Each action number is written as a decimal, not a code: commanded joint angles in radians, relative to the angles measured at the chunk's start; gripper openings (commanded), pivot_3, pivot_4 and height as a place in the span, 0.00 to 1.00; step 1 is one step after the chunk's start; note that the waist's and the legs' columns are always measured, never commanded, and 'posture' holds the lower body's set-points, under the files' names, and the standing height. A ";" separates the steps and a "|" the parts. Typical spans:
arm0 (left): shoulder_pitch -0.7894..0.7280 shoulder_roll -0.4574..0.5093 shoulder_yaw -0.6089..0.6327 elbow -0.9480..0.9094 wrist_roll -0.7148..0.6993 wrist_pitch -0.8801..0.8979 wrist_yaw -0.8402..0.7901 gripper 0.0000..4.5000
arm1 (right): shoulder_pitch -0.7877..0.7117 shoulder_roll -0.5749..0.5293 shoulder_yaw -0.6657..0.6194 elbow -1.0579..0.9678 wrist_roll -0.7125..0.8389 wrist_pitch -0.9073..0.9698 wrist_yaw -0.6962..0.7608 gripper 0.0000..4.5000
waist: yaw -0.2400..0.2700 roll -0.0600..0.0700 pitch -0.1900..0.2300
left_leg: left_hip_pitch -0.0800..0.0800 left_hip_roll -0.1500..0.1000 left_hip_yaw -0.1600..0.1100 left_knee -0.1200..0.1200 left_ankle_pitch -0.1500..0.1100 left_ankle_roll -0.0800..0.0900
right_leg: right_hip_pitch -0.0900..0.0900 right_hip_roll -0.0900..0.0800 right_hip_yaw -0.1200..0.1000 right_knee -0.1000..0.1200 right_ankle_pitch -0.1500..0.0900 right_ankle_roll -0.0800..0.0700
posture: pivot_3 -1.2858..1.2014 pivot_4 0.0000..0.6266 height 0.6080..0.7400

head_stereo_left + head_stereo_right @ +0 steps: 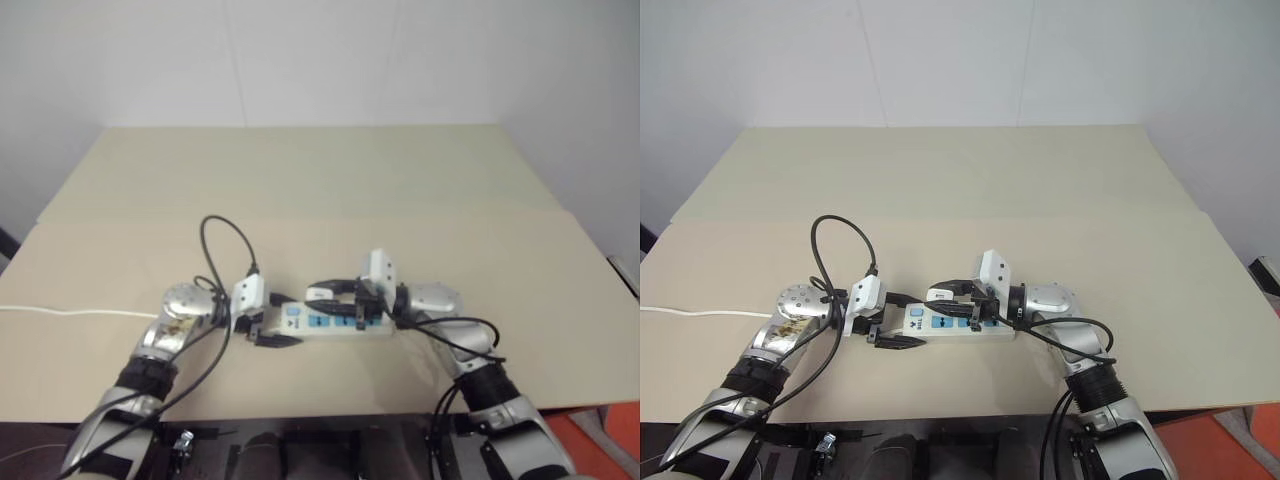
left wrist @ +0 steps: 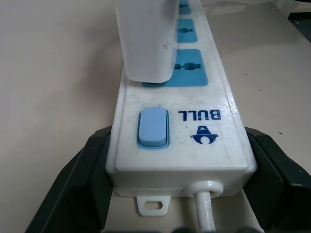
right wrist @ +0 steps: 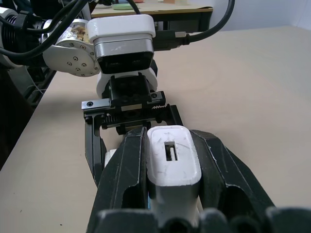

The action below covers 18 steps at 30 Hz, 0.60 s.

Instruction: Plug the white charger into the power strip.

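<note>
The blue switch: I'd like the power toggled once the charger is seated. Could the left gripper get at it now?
Probably not as is: the left gripper is clamped around the power strip at the blue switch end, so it must release first. The switch's top is uncovered.

I see a beige table (image 1: 330, 190). The strip (image 1: 325, 322) lies on it near the front edge. Its cord (image 1: 70, 312) trails off left.

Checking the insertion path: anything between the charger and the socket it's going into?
Nothing visible. The white charger, clamped in the right pincer, sits right over the first blue socket of the power strip. The left pincer straddles the strip's button end, clear of that socket.
</note>
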 commanded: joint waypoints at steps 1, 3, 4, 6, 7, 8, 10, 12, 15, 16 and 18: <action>0.004 0.044 0.015 0.000 0.009 0.012 -0.014 0.73 | -0.004 -0.032 0.006 0.044 -0.043 -0.004 0.013 0.25 | 0.000 0.000 0.000 | 0.000 0.000 0.000 0.000 0.000 0.000 | 0.000 0.000 0.000 0.000 0.000 0.000 | 0.52 0.24 1.00; 0.005 0.045 0.015 -0.003 0.008 0.014 -0.013 0.73 | -0.016 -0.028 0.021 0.059 -0.046 -0.002 0.024 0.25 | -0.001 0.000 0.000 | 0.000 0.000 0.000 0.000 0.000 0.000 | 0.000 0.000 0.000 0.000 0.000 0.000 | 0.52 0.24 1.00; 0.005 0.046 0.015 -0.005 0.007 0.015 -0.013 0.73 | -0.023 -0.030 0.028 0.066 -0.048 0.001 0.031 0.25 | -0.001 0.000 0.000 | 0.000 0.000 0.000 0.000 0.000 0.000 | 0.000 0.000 0.000 0.000 0.000 0.000 | 0.52 0.24 1.00; 0.008 0.049 0.015 -0.007 0.006 0.015 -0.015 0.73 | -0.036 -0.037 0.045 0.093 -0.057 -0.008 0.056 0.25 | -0.002 0.000 0.000 | 0.001 0.000 0.000 0.000 0.000 0.000 | 0.000 0.000 0.000 0.000 0.000 0.000 | 0.52 0.24 1.00; 0.009 0.051 0.015 -0.009 0.005 0.015 -0.016 0.73 | -0.043 -0.040 0.051 0.109 -0.061 -0.013 0.065 0.25 | -0.002 0.000 0.000 | 0.001 0.000 0.000 0.000 0.000 0.000 | 0.000 0.000 0.000 0.000 0.000 0.000 | 0.52 0.24 1.00; 0.010 0.052 0.015 -0.010 0.005 0.016 -0.016 0.73 | -0.048 -0.042 0.055 0.121 -0.064 -0.017 0.070 0.25 | -0.002 0.000 0.000 | 0.001 0.000 0.000 0.000 0.000 0.000 | 0.001 0.000 0.000 0.000 0.000 0.000 | 0.52 0.24 1.00; 0.010 0.052 0.015 -0.011 0.005 0.018 -0.014 0.73 | -0.057 -0.046 0.061 0.150 -0.069 -0.024 0.080 0.25 | -0.003 0.000 0.000 | 0.001 0.000 0.000 0.000 0.000 0.000 | 0.001 0.000 0.000 0.000 0.000 0.000 | 0.52 0.24 1.00; 0.013 0.052 0.016 -0.017 0.004 0.020 -0.010 0.73 | -0.055 -0.051 0.065 0.177 -0.077 -0.036 0.086 0.25 | -0.003 -0.001 0.000 | 0.001 0.000 0.000 0.000 0.000 0.000 | 0.001 0.000 0.000 0.000 0.000 0.000 | 0.52 0.24 1.00; 0.021 0.056 0.019 -0.028 0.002 0.026 -0.007 0.73 | -0.038 -0.060 0.072 0.197 -0.086 -0.048 0.089 0.25 | -0.003 -0.001 -0.001 | 0.002 0.000 0.000 0.000 0.000 0.000 | 0.002 0.000 0.000 0.000 0.000 0.000 | 0.52 0.24 1.00; 0.024 0.058 0.020 -0.032 0.002 0.028 -0.005 0.73 | -0.032 -0.062 0.072 0.201 -0.087 -0.050 0.087 0.25 | -0.003 -0.001 -0.001 | 0.002 0.000 0.000 0.000 0.000 0.000 | 0.002 0.000 0.000 0.000 0.000 0.000 | 0.52 0.24 1.00; 0.030 0.062 0.022 -0.040 0.000 0.034 -0.003 0.73 | -0.022 -0.064 0.068 0.212 -0.088 -0.052 0.078 0.25 | -0.003 -0.001 -0.001 | 0.002 0.000 0.000 0.000 0.000 0.000 | 0.002 0.000 0.000 0.000 0.000 0.000 | 0.52 0.24 1.00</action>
